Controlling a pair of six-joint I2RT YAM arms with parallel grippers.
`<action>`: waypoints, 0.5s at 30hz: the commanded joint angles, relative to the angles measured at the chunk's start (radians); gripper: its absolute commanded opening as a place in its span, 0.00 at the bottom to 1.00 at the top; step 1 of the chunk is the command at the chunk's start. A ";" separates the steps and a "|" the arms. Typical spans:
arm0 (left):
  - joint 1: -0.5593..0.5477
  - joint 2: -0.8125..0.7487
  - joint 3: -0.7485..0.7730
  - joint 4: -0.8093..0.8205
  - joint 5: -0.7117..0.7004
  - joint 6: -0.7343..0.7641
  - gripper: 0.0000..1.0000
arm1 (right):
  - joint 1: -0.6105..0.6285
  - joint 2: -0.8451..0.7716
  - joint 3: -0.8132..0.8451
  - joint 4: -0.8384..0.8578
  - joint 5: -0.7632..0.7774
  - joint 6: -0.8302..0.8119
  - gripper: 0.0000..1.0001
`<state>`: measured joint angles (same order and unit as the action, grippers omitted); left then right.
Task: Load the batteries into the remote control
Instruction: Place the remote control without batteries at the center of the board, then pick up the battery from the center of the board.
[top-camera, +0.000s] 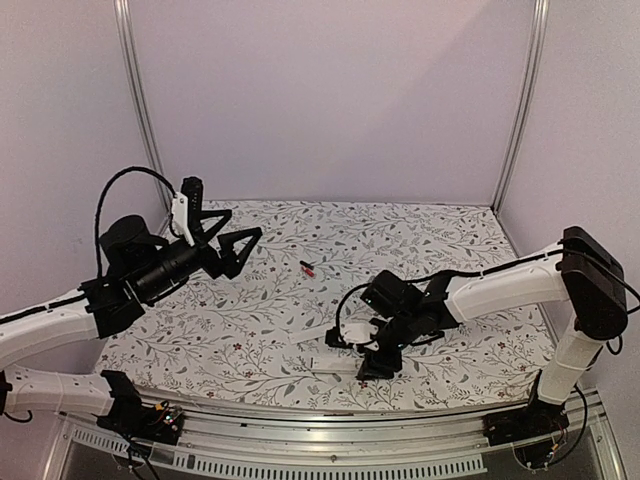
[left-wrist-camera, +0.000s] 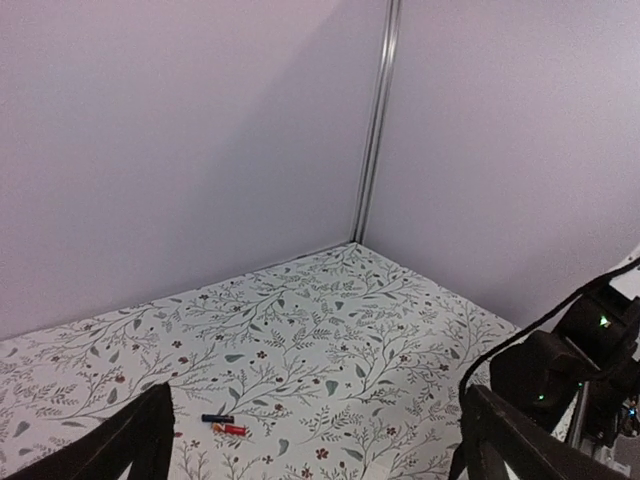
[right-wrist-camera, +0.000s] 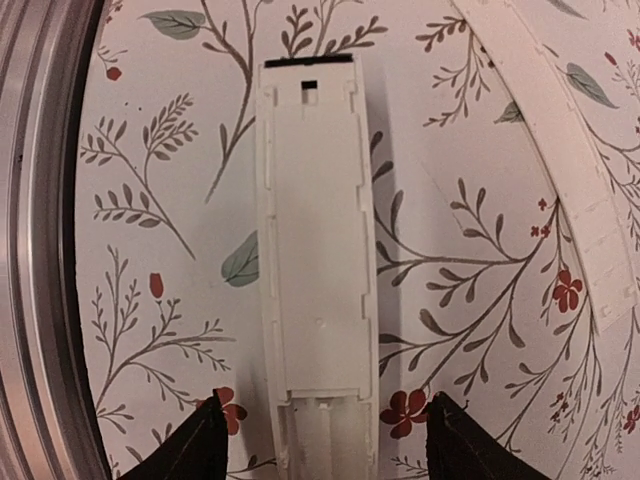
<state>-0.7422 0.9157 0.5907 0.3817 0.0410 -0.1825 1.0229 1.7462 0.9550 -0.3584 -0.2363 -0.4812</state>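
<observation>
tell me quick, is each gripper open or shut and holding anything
left gripper: open wide, holding nothing.
right gripper: open, a finger on each side of the remote control, not clamped on it.

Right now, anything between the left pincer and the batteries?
Nothing visible. The left pincer is open and faces the batteries; only bare floral cloth lies between them.

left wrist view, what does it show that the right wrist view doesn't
Only left wrist: two batteries lying on the floral cloth, the walls, and the right arm at its edge. Only right wrist: the remote control, open bay facing up, between the right gripper's spread fingers, with the cover strip beside it. Both: the floral cloth.
</observation>
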 joint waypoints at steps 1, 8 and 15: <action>0.055 0.080 0.065 -0.114 -0.185 -0.132 1.00 | -0.010 -0.091 0.107 0.022 -0.011 0.066 0.66; 0.185 0.230 0.012 -0.100 -0.277 -0.391 0.98 | -0.101 -0.026 0.367 0.169 0.167 0.341 0.61; 0.200 0.393 0.020 -0.094 -0.290 -0.476 0.96 | -0.172 0.307 0.679 0.183 0.267 0.444 0.59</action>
<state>-0.5514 1.2564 0.6220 0.2977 -0.2211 -0.5701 0.8894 1.8664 1.5307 -0.1688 -0.0364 -0.1257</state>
